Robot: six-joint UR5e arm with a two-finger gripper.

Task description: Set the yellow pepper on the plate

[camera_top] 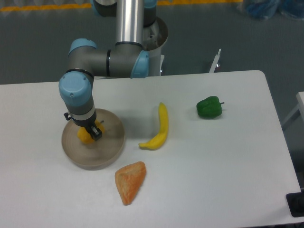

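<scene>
Pepper: the small chunky yellow-orange toy pepper (84,136) sits in my claw, low over the left-centre of the dish; whether its underside touches the dish floor I cannot tell.
Claw: my two-finger gripper (88,133) is clamped on the pepper, pointing straight down, its dark fingers partly hiding the fruit.
Dish: the round shallow grey-beige plate (112,150) lies directly under my claw, its low rim encircling the spot where the pepper hangs.
Step in hand: I judge this to be the set-down, with the carry over and the release not yet made.
Next move: a short descent if any gap remains, then parting my fingers and lifting straight up so the pepper is not dragged toward the rim.
Near neighbours: a long curved yellow banana (159,128) lies just right of the plate, and an orange wedge-shaped piece (129,181) lies in front of it; neither touches the plate.
Far neighbour: a green toy pepper (209,107) rests well apart to the right on the white table (223,166).
</scene>
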